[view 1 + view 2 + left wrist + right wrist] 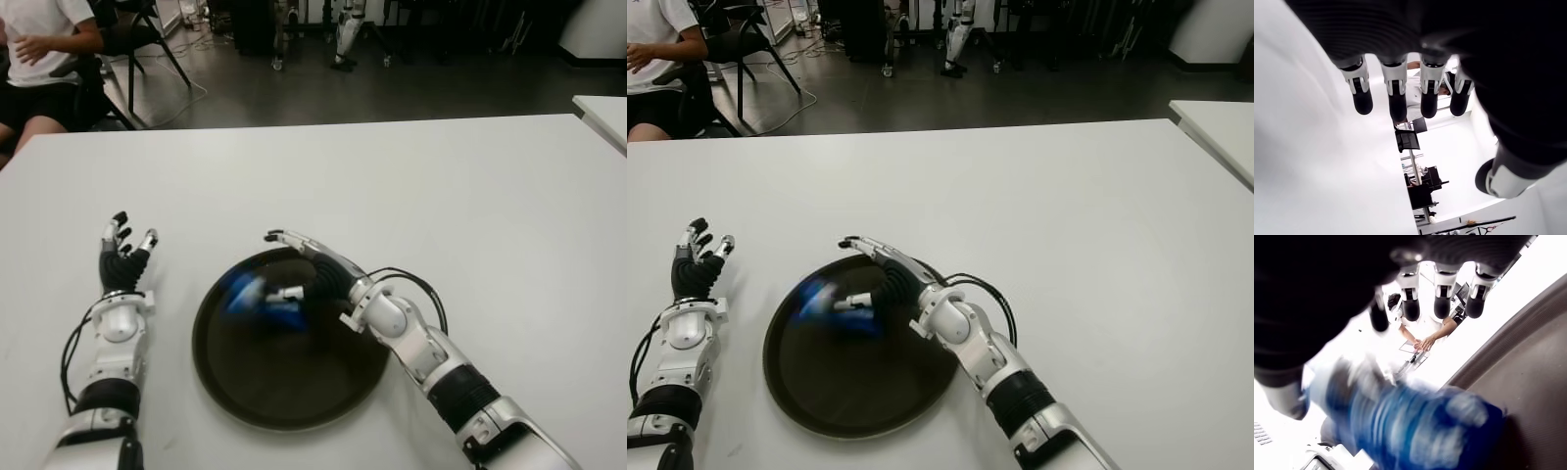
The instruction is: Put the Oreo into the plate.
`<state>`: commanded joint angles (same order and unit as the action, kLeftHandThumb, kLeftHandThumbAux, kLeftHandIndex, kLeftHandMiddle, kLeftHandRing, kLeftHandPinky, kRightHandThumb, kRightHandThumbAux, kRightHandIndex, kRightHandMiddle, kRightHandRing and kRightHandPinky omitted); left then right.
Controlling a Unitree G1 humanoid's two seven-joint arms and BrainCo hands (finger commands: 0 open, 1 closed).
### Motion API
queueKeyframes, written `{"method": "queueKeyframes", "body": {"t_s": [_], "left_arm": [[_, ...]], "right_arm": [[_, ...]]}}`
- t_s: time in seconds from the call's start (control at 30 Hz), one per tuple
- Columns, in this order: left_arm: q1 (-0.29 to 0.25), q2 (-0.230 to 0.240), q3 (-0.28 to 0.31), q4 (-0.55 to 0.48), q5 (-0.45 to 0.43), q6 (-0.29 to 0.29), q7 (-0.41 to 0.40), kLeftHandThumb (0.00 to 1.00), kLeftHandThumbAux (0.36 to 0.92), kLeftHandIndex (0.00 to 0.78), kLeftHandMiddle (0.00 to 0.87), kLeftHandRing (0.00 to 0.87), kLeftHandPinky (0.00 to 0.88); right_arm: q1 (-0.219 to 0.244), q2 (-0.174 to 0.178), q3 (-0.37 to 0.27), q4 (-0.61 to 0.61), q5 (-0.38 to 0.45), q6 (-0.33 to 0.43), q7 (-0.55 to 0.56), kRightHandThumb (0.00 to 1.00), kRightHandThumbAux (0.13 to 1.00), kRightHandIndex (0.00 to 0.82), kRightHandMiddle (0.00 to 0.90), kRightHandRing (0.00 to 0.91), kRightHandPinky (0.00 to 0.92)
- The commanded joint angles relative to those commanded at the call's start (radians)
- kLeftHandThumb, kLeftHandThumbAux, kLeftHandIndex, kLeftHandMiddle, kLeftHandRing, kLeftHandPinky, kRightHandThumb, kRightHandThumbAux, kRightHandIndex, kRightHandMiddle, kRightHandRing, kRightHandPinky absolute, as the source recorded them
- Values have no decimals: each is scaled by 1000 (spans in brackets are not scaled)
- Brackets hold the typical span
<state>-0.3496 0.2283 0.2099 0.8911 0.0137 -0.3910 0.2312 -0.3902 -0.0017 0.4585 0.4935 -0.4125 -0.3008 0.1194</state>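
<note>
Your right robot hand (299, 266) is over the far side of the plate (294, 397), fingers stretched out and loose. The blue Oreo pack (257, 294) shows as a smear just under the palm, over the plate; can't tell if it's touching either one. Looks let go to me, not gripped. If you need to re-grab it: it's light, the wrapper is slick and crinkly, the cookies crack easily, so pinch gently across the short sides. Left robot hand (123, 257) shows left of the plate, fingers open, holding nothing.
</note>
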Motion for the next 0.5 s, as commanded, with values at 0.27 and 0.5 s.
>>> {"method": "queueKeyframes", "body": {"t_s": [0.27,0.5], "left_arm": [[4,1,-3,-11,5,6,1,255,645,63,123,90,24],[5,0,-4,-15,6,7,3,247,645,68,128,96,29]], "right_arm": [[2,2,-4,0,9,-3,5,0,541,0,0,0,0],[5,2,-7,-2,14,-6,5,0,541,0,0,0,0]]}}
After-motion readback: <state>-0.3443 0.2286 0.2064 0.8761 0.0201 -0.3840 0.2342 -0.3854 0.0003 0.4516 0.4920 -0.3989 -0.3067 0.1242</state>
